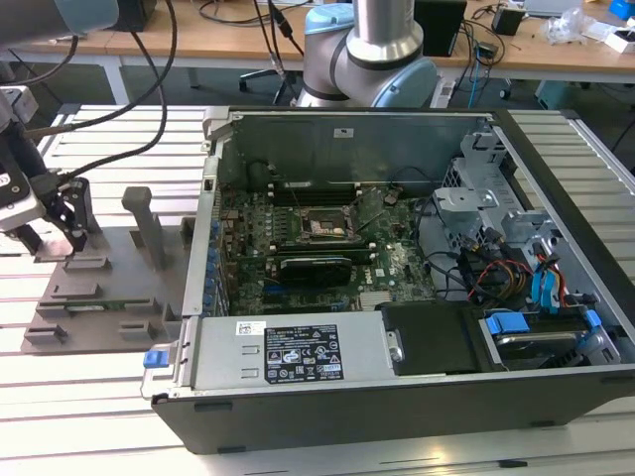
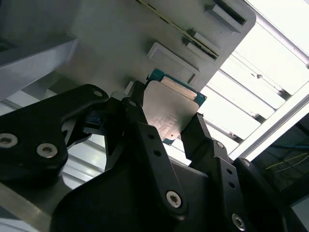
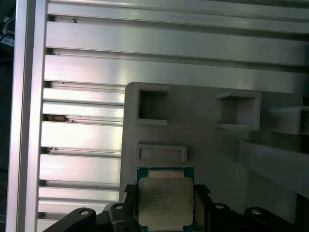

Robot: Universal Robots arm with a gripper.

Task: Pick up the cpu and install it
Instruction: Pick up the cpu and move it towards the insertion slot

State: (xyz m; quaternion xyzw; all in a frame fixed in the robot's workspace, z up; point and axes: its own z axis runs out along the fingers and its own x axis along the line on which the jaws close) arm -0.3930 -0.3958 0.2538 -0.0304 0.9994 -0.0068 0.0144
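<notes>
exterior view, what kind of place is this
Probably a robotics lab bench for computer assembly: an opened computer case lies on a slatted aluminium table, a robot arm stands behind it, and desks with cables run along the back.

My claw [image 2: 169, 116] is matte black, silver screws in its fingers [image 2: 149, 154]; my arm [image 1: 367, 50] is silver and pale blue, with black cables [image 1: 173, 45].

In the exterior view an open computer case [image 1: 298, 352] is set on the slatted table [image 1: 79, 416], a grey fixture plate [image 1: 124, 260] at nine o'clock.
</notes>
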